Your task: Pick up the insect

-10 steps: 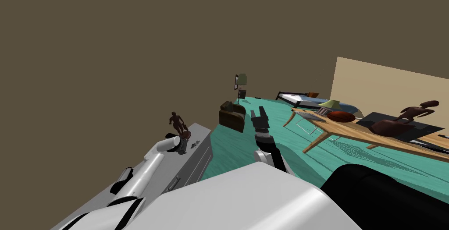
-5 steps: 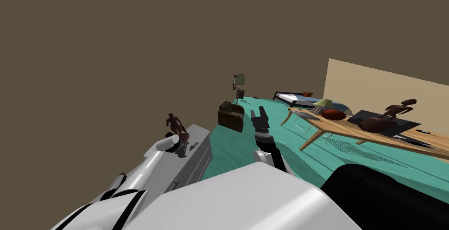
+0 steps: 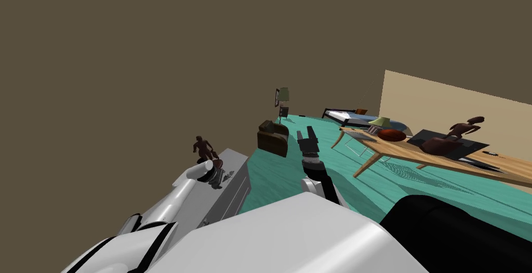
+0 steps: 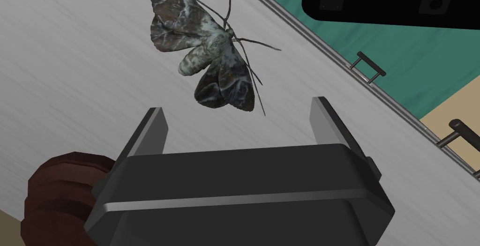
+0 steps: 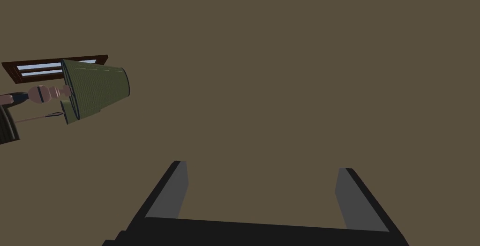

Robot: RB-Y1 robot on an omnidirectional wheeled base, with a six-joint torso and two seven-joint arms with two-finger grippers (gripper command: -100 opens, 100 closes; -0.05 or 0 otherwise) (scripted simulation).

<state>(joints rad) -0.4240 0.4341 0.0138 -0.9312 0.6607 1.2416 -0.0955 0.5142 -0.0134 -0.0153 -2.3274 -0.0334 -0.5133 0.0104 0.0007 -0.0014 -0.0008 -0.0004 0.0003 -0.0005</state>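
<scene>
A grey and brown moth (image 4: pixel 206 55) with long thin legs lies flat on the light grey top of a dresser (image 4: pixel 70 84). My left gripper (image 4: pixel 236 116) hovers open just short of it, the moth lying a little beyond the fingertips. In the head view the left arm reaches over the dresser (image 3: pixel 231 163) and the left gripper (image 3: pixel 214 175) sits by the small dark moth (image 3: pixel 226 171). My right gripper (image 3: pixel 307 135) is held up in front of the chest, open and holding nothing (image 5: pixel 262 182).
A dark brown figurine (image 3: pixel 201 149) stands on the dresser's far end, and its base (image 4: pixel 56 196) is close beside the left gripper. Drawer handles (image 4: pixel 370 67) line the dresser front. A brown armchair (image 3: pixel 272 137) and a wooden table (image 3: pixel 431 155) stand on the teal floor.
The head view has swung slightly, so the table and figurine sit further left. My left arm has shifted a little along the dresser top; the right arm keeps its pose.
</scene>
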